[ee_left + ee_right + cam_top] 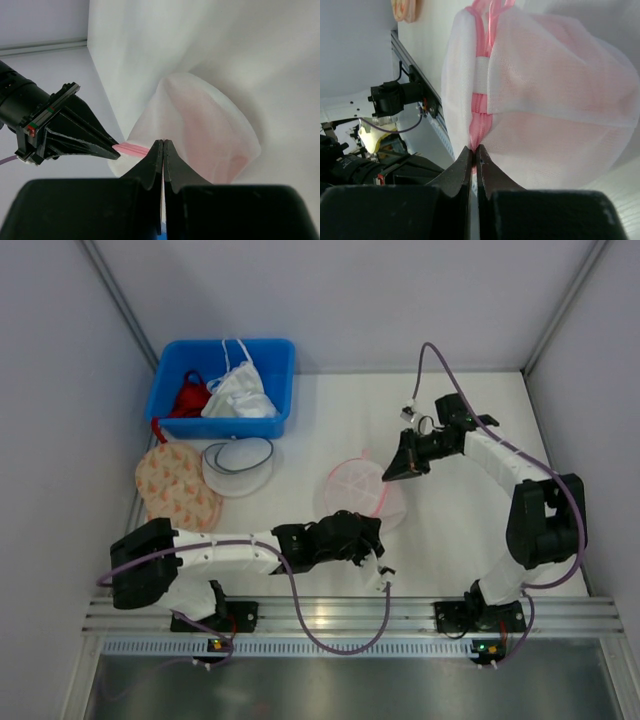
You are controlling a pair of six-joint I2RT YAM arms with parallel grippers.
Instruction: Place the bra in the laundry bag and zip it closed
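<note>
Now | right fingers [461,175] pinch laundry bag [545,85] rim | left fingers [150,172] clenched | bra [202,125] veiled inside

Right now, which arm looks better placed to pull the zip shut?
Right, I think. The right tool is shut on the pink zip strip of the laundry bag, ready to pull. The left tool only pinches the bag's rim nearby, better suited to holding it steady.

our left arm [225,554] lies low along the bottom of the top view, and its left gripper [163,146] has its fingers pressed together on the laundry bag [355,485]. our right arm [525,495] folds in from the right, with the right gripper [474,150] pinched tight on the bag's pink edge.
</note>
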